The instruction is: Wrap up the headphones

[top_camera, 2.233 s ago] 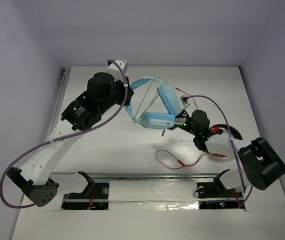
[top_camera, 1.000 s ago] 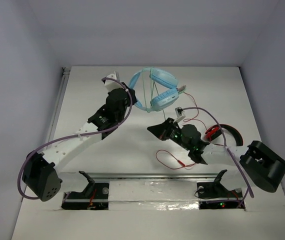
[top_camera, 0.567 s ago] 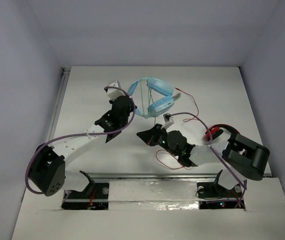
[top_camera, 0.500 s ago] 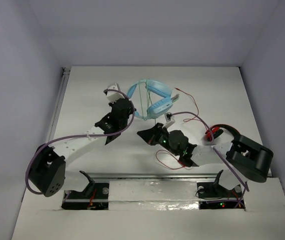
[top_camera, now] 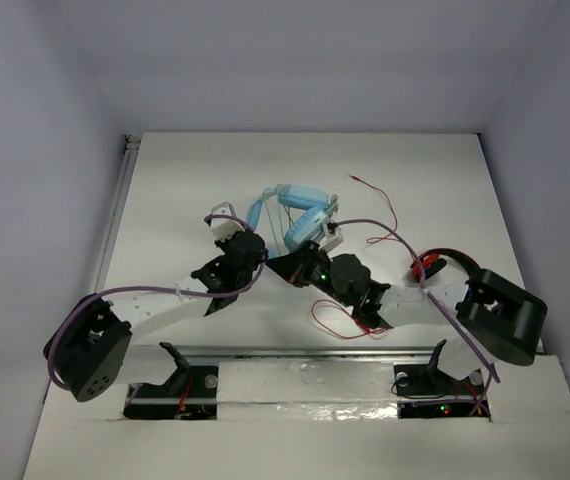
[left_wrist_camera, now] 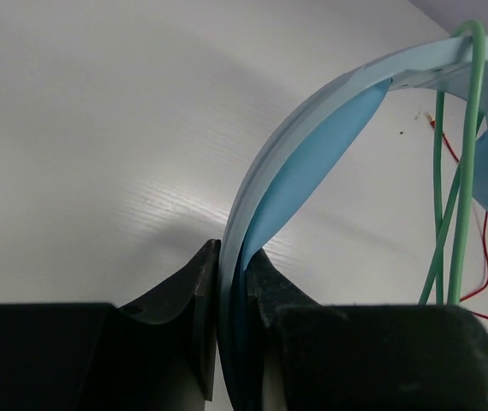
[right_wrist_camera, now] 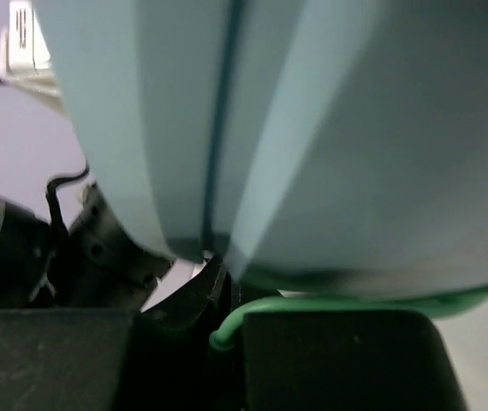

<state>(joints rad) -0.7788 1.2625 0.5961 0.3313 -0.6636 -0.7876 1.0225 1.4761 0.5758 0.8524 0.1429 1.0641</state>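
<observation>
Here, left gripper (left_wrist_camera: 231, 267) pinched tight on headband (left_wrist_camera: 312, 128) of headphones (top_camera: 300, 195), mid-table toward the far edge; right gripper (right_wrist_camera: 214, 300) under a cup (right_wrist_camera: 355, 128), cable (right_wrist_camera: 312, 305) at its fingers, grip unreadable.

Robot test cell in a lab; plain white table (top_camera: 165, 180) boxed by bare grey walls (top_camera: 305, 60) at its far, left and right edges; left arm base (top_camera: 177, 384) and right arm base (top_camera: 433, 378) bolted at the near edge beside a metal rail (top_camera: 295, 352); purple cabling (top_camera: 145, 292) looped loose; green status light (top_camera: 317, 277) lit.
</observation>
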